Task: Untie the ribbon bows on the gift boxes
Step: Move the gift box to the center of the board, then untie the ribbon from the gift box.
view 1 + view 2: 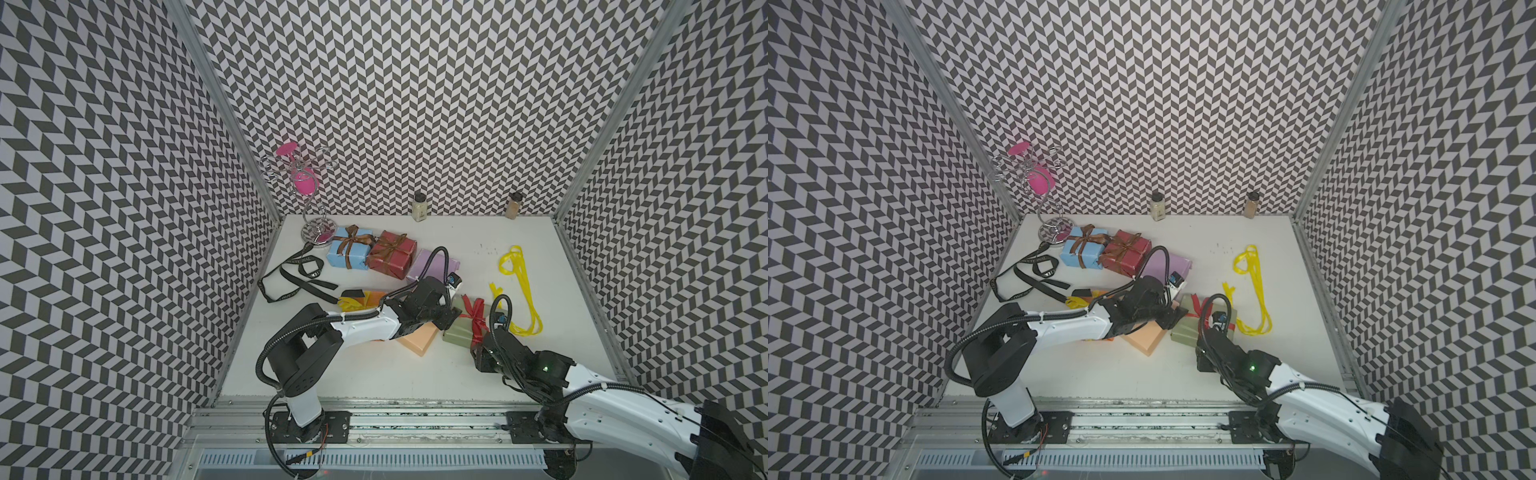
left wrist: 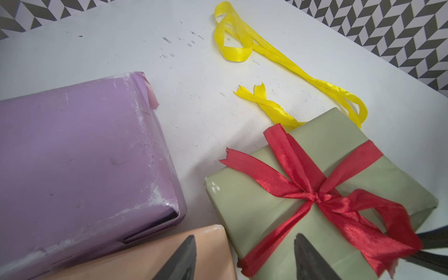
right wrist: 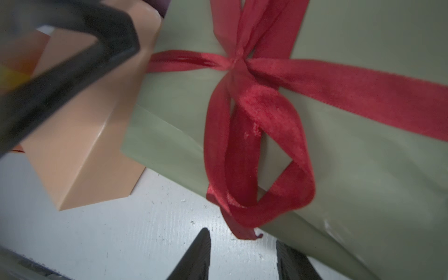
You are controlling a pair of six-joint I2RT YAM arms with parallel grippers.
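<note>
A white tabletop (image 1: 374, 374) walled by chevron-patterned panels (image 1: 415, 104) carries six gift boxes (image 1: 372, 297), two spice jars (image 1: 419, 207) and one wire stand (image 1: 318, 235) holding a pink glass (image 1: 303, 187). The olive green box (image 1: 457, 334), under the tied red ribbon bow (image 1: 478, 316), touches the peach box (image 1: 417, 343). Behind it lie the lilac box (image 1: 430, 266), dark red box (image 1: 401, 259) and light blue box (image 1: 353, 259), with a loose yellow ribbon (image 2: 236, 53) just beside it. The left gripper (image 2: 244, 238) over its peach-side edge and the right gripper (image 3: 242, 236) at its near edge both stand with jaws apart, clamping nothing.
</note>
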